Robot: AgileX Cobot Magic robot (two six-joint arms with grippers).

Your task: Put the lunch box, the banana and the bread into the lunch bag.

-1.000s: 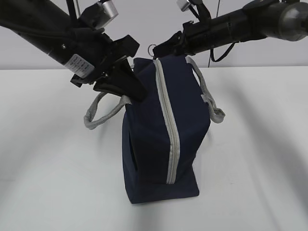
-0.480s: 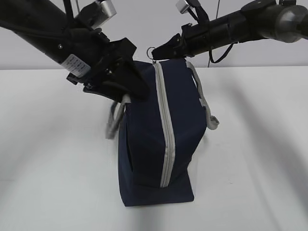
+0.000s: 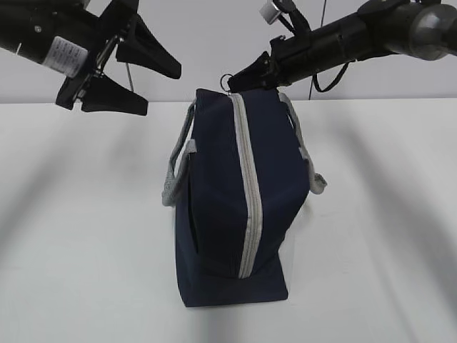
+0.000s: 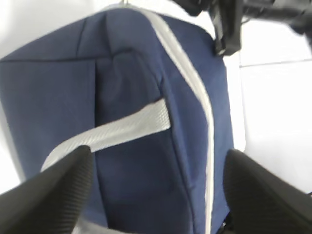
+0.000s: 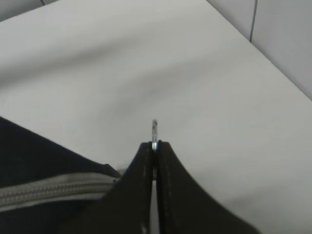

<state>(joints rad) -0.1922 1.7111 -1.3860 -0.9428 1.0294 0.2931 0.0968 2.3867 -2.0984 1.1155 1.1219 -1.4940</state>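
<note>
The navy-blue fabric lunch bag point(image 3: 235, 200) with grey webbing handles stands upright on the white table point(image 3: 385, 214), its grey zipper point(image 3: 246, 186) running closed from the top edge down the face toward the camera. As the bag is the landmark, everything else is placed against it.

At the bag's top rear corner, the right gripper point(image 3: 239, 77) has its black jaws pressed together on the small metal ring pull point(image 5: 154, 130); the right wrist view shows the ring's edge poking out just above the pinched fingertips. This hold probably serves to steady the bag by the zipper end, or to finish the zipper's travel.

Up and to the left of the bag, the left gripper point(image 3: 143, 89) hangs in the air with its jaws spread wide, holding nothing and apart from the fabric. Its wrist view looks down on the bag's side and one grey webbing handle point(image 4: 112, 131) lying flat against it.

The lunch box, banana and bread are not visible in any view; with the zipper shut, they are likely inside, though that cannot be confirmed.

Nothing else sits on the table near the bag. The only thing standing between either gripper and the interior is the closed zipper itself.
</note>
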